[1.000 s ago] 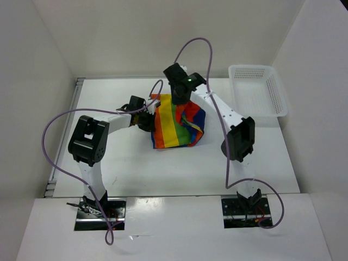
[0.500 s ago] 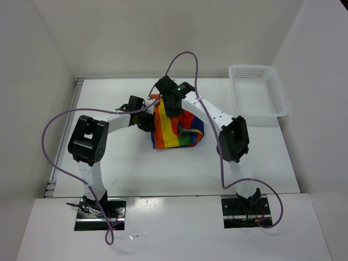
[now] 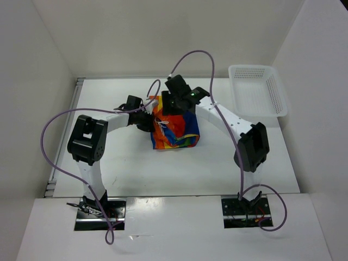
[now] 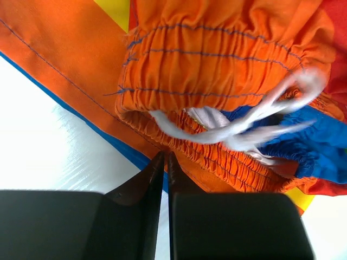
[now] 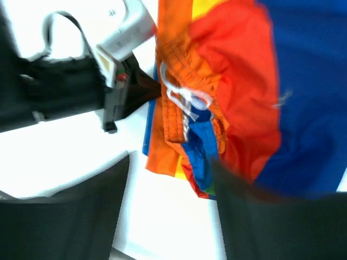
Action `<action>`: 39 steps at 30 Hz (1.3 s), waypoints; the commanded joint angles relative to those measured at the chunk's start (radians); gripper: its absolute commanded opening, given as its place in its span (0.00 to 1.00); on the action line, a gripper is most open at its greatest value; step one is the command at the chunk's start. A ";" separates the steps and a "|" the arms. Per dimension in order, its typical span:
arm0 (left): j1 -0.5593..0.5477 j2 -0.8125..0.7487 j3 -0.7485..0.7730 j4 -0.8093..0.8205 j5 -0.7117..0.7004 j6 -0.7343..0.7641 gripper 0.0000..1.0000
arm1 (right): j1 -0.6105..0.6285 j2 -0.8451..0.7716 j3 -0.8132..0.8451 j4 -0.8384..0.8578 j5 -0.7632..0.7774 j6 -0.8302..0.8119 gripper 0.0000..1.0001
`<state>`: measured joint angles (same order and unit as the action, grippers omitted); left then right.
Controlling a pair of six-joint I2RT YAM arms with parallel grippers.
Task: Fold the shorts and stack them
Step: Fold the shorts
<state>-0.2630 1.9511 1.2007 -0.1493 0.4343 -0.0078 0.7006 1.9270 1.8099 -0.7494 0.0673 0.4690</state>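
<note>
On white table [image 3: 125,168], L tool [image 4: 165,157] pinches shorts [image 3: 176,130]; R tool [image 5: 171,161] half open.

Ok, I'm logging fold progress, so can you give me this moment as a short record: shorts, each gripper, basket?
shorts: bunched, partly folded, middle of the table; orange waistband and white drawstring showing
left gripper: shut on the shorts' left edge
right gripper: open, above the shorts, holding nothing
basket: far right of the table, apart from the shorts
</note>
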 commanded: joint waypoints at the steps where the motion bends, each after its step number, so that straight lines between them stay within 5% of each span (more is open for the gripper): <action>1: 0.017 0.043 0.008 -0.055 -0.003 0.008 0.12 | -0.042 -0.128 -0.053 0.120 0.014 0.039 0.49; 3: 0.018 0.028 0.008 -0.055 -0.003 0.008 0.11 | -0.073 -0.169 -0.109 0.120 0.023 0.049 0.25; 6: 0.027 -0.018 0.022 -0.079 -0.012 0.008 0.11 | -0.136 -0.201 -0.178 0.108 0.034 0.059 0.13; 9: 0.048 -0.101 0.022 -0.095 -0.022 0.008 0.19 | -0.187 -0.226 -0.231 0.097 0.020 0.060 0.33; 11: 0.061 -0.147 0.011 -0.104 0.000 0.008 0.36 | -0.196 -0.238 -0.245 0.076 0.005 0.045 0.43; 12: 0.061 -0.182 0.002 -0.092 0.010 0.008 0.56 | -0.196 -0.238 -0.245 0.067 -0.012 0.036 0.48; 14: 0.061 -0.204 0.025 -0.102 0.040 0.008 0.69 | -0.187 -0.238 -0.267 0.036 -0.038 0.025 0.56; 15: 0.061 -0.204 0.040 -0.102 0.053 0.008 0.74 | -0.173 -0.238 -0.267 0.036 -0.038 0.016 0.70; 17: 0.061 -0.204 0.079 -0.116 0.053 0.008 0.81 | -0.159 -0.238 -0.310 0.025 -0.023 0.016 0.73; 19: 0.061 -0.182 0.106 -0.125 0.063 0.008 0.81 | -0.159 -0.238 -0.333 0.025 -0.014 0.025 0.73; 21: 0.050 -0.146 0.126 -0.125 0.111 0.008 0.52 | -0.159 -0.218 -0.333 0.025 -0.001 0.036 0.71; 24: 0.025 -0.103 0.149 -0.111 0.147 0.008 0.23 | -0.159 -0.209 -0.313 0.025 -0.001 0.036 0.69; 28: -0.011 -0.078 0.149 -0.049 0.194 0.008 0.39 | -0.159 -0.209 -0.313 0.025 0.029 0.036 0.69; 31: -0.061 -0.044 0.149 -0.010 0.192 0.008 0.40 | -0.159 -0.209 -0.304 0.025 0.055 0.026 0.69; 35: -0.093 -0.023 0.140 0.013 0.124 0.008 0.67 | -0.159 -0.209 -0.304 0.016 0.055 0.017 0.69; 39: -0.093 -0.001 0.174 0.013 0.041 0.008 0.67 | -0.168 -0.220 -0.304 0.016 0.055 0.017 0.69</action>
<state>-0.3691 1.9343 1.3235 -0.1905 0.5236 -0.0063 0.5385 1.7264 1.4799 -0.7250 0.0986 0.4995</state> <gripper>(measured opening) 0.674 0.695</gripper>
